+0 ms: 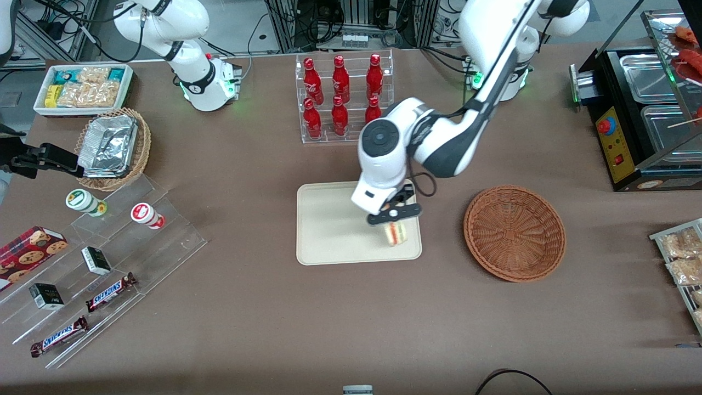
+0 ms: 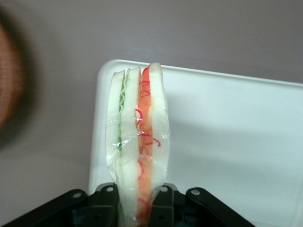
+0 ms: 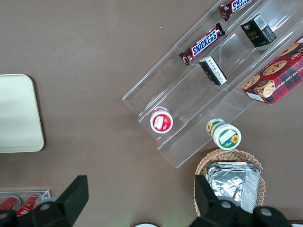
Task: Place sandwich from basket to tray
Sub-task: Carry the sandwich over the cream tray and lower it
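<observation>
My gripper [image 1: 396,218] hangs over the cream tray [image 1: 329,230], near the tray's edge toward the basket, and is shut on the sandwich [image 1: 397,233]. In the left wrist view the clear-wrapped sandwich [image 2: 138,142] stands on edge between the black fingers [image 2: 106,208], showing pale bread with green and red filling, above the tray's corner [image 2: 227,132]. The reddish-brown wicker basket [image 1: 514,232] sits beside the tray toward the working arm's end of the table, with nothing in it.
A clear rack of red bottles [image 1: 343,97] stands farther from the front camera than the tray. A clear stepped stand with snack bars, cups and boxes [image 1: 104,263] and a lighter wicker basket with foil containers [image 1: 112,148] lie toward the parked arm's end. A food warmer [image 1: 641,115] stands at the working arm's end.
</observation>
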Robot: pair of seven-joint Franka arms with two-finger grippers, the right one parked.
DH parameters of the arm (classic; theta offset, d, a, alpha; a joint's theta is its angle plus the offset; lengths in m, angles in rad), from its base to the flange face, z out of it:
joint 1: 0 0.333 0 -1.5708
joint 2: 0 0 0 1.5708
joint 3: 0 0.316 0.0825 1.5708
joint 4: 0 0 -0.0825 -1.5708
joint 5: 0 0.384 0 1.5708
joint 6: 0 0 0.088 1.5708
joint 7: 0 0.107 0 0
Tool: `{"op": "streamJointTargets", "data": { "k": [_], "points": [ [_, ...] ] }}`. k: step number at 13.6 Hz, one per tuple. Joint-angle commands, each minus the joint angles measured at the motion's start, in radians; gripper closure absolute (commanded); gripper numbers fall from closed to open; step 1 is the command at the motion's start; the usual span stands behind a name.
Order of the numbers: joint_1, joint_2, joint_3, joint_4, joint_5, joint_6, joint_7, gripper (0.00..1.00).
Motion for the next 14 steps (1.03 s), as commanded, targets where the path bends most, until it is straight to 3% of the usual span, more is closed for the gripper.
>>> {"op": "streamJointTargets", "data": {
  "k": [1, 10, 11, 12, 13, 14],
  "points": [
    [-0.067, 0.117, 0.015, 0.098, 0.015, 0.036, -0.004, 1.00],
    [-0.135, 0.237, 0.020, 0.113, 0.067, 0.128, 0.002, 1.00],
    [-0.136, 0.240, 0.018, 0.112, 0.082, 0.128, 0.001, 0.78],
    [-0.136, 0.243, 0.018, 0.112, 0.084, 0.128, -0.001, 0.42],
    [-0.136, 0.242, 0.018, 0.110, 0.085, 0.128, -0.001, 0.17],
    [-0.136, 0.236, 0.020, 0.112, 0.087, 0.128, -0.010, 0.00]
  ]
}}
